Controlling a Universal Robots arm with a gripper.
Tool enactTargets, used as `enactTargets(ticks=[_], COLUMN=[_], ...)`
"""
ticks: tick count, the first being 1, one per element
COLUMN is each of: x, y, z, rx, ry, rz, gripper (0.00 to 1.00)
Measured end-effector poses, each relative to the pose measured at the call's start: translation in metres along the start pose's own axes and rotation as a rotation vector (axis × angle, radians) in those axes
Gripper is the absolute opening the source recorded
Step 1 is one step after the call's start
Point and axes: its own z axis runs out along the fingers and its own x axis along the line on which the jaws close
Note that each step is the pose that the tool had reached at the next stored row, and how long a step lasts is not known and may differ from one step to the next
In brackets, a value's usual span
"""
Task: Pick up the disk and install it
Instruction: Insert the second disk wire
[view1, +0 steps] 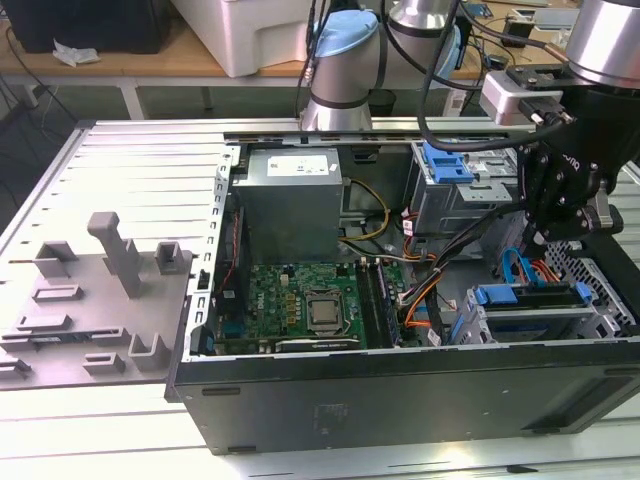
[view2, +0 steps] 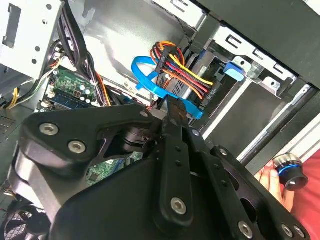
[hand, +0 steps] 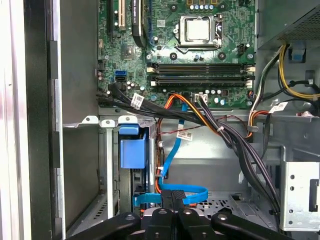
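- Exterior view: shows the disk (view1: 530, 294) seated in the drive cage (view1: 478, 326) at the exterior view's right of the open computer case (view1: 400, 395) on the desk (view1: 100, 440); places the hand (view1: 545, 235) just above it.
- Second wrist view: shows fingertips (view2: 175, 107) pressed together against a blue cable (view2: 142, 75).
- First wrist view: shows the disk's blue carrier in its bay, near the motherboard (hand: 200, 65).

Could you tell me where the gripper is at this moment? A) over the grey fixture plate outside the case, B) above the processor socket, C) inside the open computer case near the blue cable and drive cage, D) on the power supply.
C: the gripper hangs inside the open case, beside the blue cable and drive cage.
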Motion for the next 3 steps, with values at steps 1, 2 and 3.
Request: enactTargets(ticks=[1, 2, 3], x=[0.0, 0.0, 0.0], y=[0.0, 0.0, 0.0], z=[0.0, 0.0, 0.0], rx=[0.0, 0.0, 0.0], ry=[0.0001, 0.0002, 0.0002], rz=[0.0, 0.0, 0.0], gripper=[0.11, 0.11, 0.11])
